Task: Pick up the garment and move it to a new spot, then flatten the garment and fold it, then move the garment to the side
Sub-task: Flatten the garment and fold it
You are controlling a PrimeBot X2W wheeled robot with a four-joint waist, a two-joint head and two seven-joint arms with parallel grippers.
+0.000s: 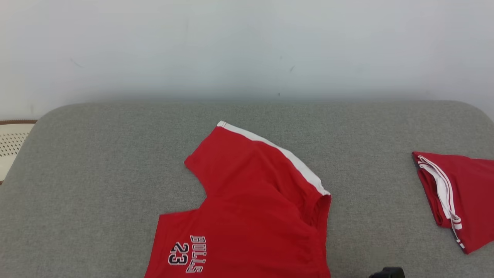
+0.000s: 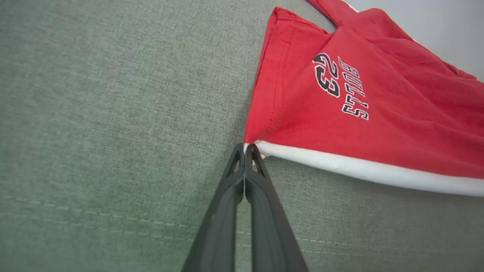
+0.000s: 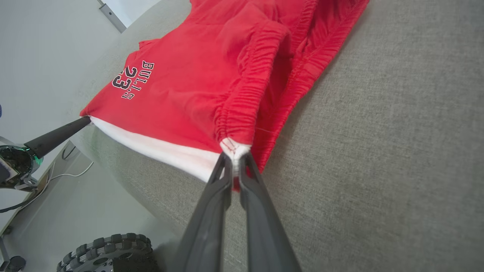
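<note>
The garment [image 1: 251, 200] is a pair of red shorts with a white side stripe and "BULLS 23" printed on one leg, spread on the grey cushioned surface [image 1: 96, 162] with its near part running off the head view's bottom edge. In the left wrist view my left gripper [image 2: 245, 148] is shut on the garment's [image 2: 340, 113] corner, where the leg hem meets the white stripe. In the right wrist view my right gripper [image 3: 234, 160] is shut on the garment's [image 3: 189, 94] gathered waistband corner. The left gripper's fingers [image 3: 56, 135] also show there, holding the far corner.
A second red garment [image 1: 459, 197], folded, lies at the right edge of the surface. A pale perforated object [image 1: 11, 143] sits past the surface's left end. The right wrist view shows the surface's front edge, floor, a cable and a black wheel [image 3: 109, 253] below.
</note>
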